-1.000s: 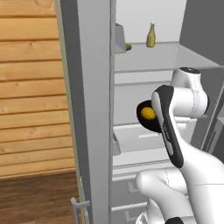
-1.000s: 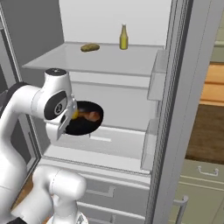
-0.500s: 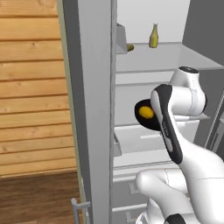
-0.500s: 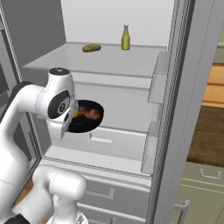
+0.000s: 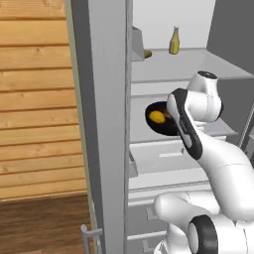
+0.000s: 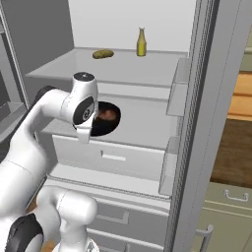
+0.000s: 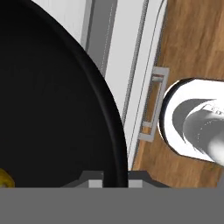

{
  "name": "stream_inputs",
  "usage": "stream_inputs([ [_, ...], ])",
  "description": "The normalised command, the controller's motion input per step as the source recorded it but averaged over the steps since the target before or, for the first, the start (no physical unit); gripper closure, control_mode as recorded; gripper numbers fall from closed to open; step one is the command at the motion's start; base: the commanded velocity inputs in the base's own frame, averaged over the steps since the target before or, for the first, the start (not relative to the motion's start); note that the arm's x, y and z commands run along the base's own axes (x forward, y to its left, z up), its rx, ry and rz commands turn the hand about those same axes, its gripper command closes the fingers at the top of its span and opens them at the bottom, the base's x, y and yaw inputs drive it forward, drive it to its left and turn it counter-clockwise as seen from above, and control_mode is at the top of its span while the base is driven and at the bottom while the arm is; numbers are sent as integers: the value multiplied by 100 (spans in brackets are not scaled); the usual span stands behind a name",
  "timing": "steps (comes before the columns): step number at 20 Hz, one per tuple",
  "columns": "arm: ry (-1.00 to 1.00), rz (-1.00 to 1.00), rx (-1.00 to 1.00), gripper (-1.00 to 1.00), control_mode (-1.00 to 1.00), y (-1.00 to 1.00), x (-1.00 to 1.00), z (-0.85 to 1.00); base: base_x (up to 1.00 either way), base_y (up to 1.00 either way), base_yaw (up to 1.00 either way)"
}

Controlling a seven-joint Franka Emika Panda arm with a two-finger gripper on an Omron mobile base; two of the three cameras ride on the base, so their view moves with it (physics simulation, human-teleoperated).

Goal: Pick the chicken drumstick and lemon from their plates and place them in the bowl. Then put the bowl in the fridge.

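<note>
Reaching into fridge (image 6: 197,98), tool (image 7: 116,177) gripping bowl (image 7: 52,113) rim

Lemon (image 5: 157,117) and chicken drumstick (image 6: 105,114) in bowl (image 5: 159,127), inside fridge (image 6: 128,74).

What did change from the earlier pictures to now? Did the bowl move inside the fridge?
The bowl moved a little deeper into the fridge. The end effector stays shut on the rim of the bowl, holding it over the middle shelf of the fridge. The lemon and chicken drumstick remain in the bowl; the bottle on the top shelf is as before.
</note>
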Motion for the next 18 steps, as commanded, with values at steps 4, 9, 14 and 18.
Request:
stream_inputs([
  [4,-42,9,3,100,-100,0,12,-21,0,0,0],
  [9,-21,1,1,100,-100,0,20,-12,0,0,0],
  [14,-6,3,2,100,-100,0,29,-7,0,0,0],
  [18,1,4,2,100,-100,0,36,-17,0,0,0],
])
